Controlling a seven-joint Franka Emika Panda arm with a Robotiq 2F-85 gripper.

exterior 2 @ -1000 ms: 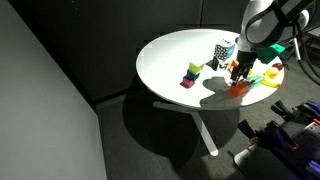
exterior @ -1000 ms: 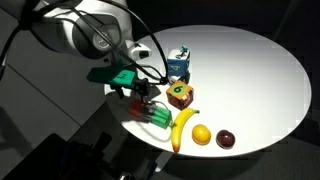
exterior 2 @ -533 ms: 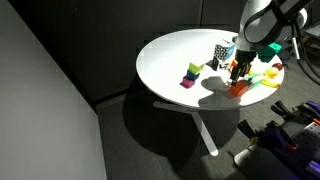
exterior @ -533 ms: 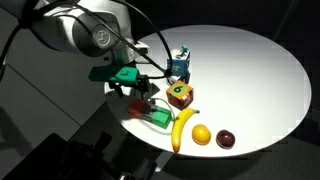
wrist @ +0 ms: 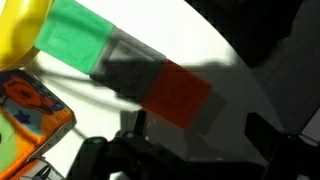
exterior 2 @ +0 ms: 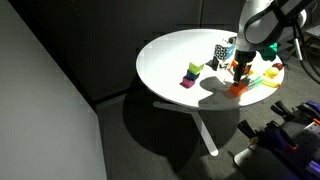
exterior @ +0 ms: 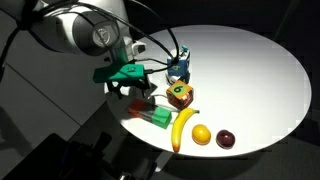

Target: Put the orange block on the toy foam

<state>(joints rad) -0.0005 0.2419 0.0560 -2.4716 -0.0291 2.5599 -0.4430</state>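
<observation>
The orange block point(wrist: 180, 95) lies on the white table next to a green block point(wrist: 70, 40). It also shows in both exterior views point(exterior: 141, 108) point(exterior 2: 238, 89). My gripper point(wrist: 198, 130) is open and empty, hovering just above and beside the orange block point(exterior: 143, 96) point(exterior 2: 239, 75). The block is not between the fingers. The toy foam point(exterior: 180, 65), blue, white and dark, stands farther in on the table point(exterior 2: 223, 49), apart from the gripper.
A brown cube with a green top point(exterior: 181, 95), a banana point(exterior: 183, 128), an orange fruit point(exterior: 201, 134) and a dark fruit point(exterior: 226, 139) lie near the table edge point(exterior: 290, 120). A green-and-purple block point(exterior 2: 190, 72) stands at the other side.
The gripper has turned a little, staying at about the same height and place. The orange block has stayed on the table.
</observation>
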